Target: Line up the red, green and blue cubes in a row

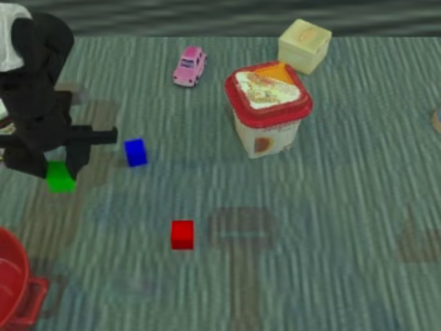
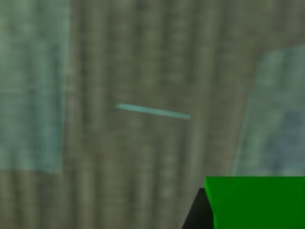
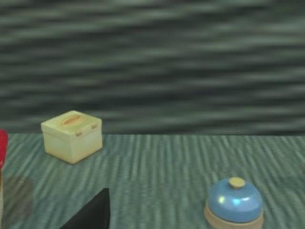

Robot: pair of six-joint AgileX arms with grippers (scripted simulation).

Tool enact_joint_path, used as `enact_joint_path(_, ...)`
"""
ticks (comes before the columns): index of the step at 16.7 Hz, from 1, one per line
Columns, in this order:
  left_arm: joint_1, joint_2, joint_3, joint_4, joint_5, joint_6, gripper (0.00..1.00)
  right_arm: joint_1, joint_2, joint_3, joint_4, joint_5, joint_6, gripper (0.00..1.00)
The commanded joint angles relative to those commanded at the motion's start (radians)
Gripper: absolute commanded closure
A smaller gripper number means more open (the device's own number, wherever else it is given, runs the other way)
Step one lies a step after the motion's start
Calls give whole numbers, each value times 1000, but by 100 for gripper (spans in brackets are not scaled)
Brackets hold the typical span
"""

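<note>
While the left hand (image 1: pixel 63 160) sits right over the green cube (image 1: pixel 60 178) at the left edge of the bench (image 1: pixel 344 227), I read this step as grasp or release of that cube; can't tell whether the fingers are closed on it, since the arm covers them from above and the left wrist view only shows a corner of the green cube (image 2: pixel 257 202) with a dark finger edge against it. Nearest the front is the red cube (image 1: pixel 182 234), alone on open bench, well apart from the other two. Blue cube (image 1: pixel 135 152) is further back, just beside the left hand on its right. No row yet: the three form a loose triangle. Judgement: next move needs green brought in line with red and blue, or the others brought to it, with even gaps. Blue is close enough to the hand to get nudged on any sideways travel, so lift clear first. Other stuff: red container (image 1: pixel 12 286) at the front-left corner, white tub with red lid (image 1: pixel 267 110) mid-bench, pink toy car (image 1: pixel 189 66) and cream box (image 1: pixel 304 45) at the back, none in the direct path. Right arm is parked off to the right; its wrist view shows a blue bell (image 3: pixel 234 201), the cream box, a red edge and a dark finger tip, state unclear.
</note>
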Motion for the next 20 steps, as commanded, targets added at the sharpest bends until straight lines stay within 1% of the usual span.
enact_joint_path(1,-33,19,29,-15,-1,-33,100,0,0,0,0,0,0,0)
enact_joint_path(3,-127,64,105,-53,-2,-126,100,0,0,0,0,0,0,0)
enact_joint_path(8,-446,180,325,-157,-7,-414,100,0,0,0,0,0,0,0)
enact_joint_path(10,-544,211,395,-189,-9,-508,100,0,0,0,0,0,0,0)
enact_joint_path(11,-577,222,420,-200,-9,-541,100,0,0,0,0,0,0,0)
enact_joint_path(13,-611,232,447,-212,-10,-575,100,0,0,0,0,0,0,0)
enact_joint_path(18,-610,229,444,-207,-9,-574,100,0,0,0,0,0,0,0)
enact_joint_path(20,-609,238,420,-174,-9,-575,100,0,0,0,0,0,0,0)
